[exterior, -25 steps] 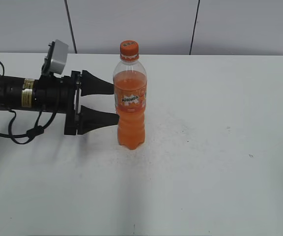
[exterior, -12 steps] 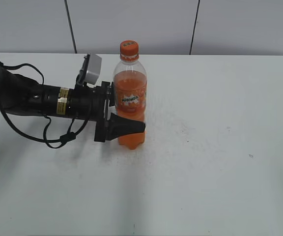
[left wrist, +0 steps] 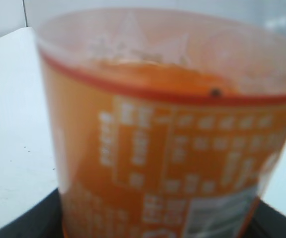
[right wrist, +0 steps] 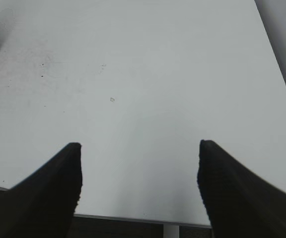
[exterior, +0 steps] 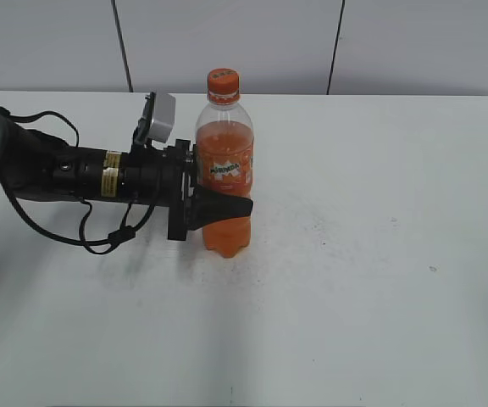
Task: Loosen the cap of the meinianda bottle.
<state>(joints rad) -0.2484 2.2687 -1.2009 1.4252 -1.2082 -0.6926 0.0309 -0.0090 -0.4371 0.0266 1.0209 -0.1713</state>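
White tabletop (exterior: 379,297) fills most of what we see, backed by pale grey wall panels (exterior: 227,42) with dark seams. On it our black left arm (exterior: 74,174) reaches in horizontally from the left, a small grey camera box (exterior: 159,117) mounted on its wrist and cables looping beneath it. Our left gripper (exterior: 224,199) has its black jaws pinching the meinianda bottle (exterior: 224,170), a clear plastic soda bottle with an orange label and a waisted lower body, standing upright a little left of the table's centre. We can see the near finger (exterior: 223,207) lying across the front of the bottle just below the label, while the far finger is hidden behind it. The bottle holds orange drink that rises to just below its shoulder, with clear plastic above the liquid line. From the left wrist view the bottle (left wrist: 168,148) crowds the picture, blurred and very close, its orange label showing white print we cannot read. Our right gripper (right wrist: 139,168) hangs over bare table in its own wrist view, its two black jaws spread wide with nothing between them; it does not show in the exterior view. On top of the bottle's neck sits the cap (exterior: 223,83), a small round orange plastic screw cap with a ridged side, touched by neither gripper.
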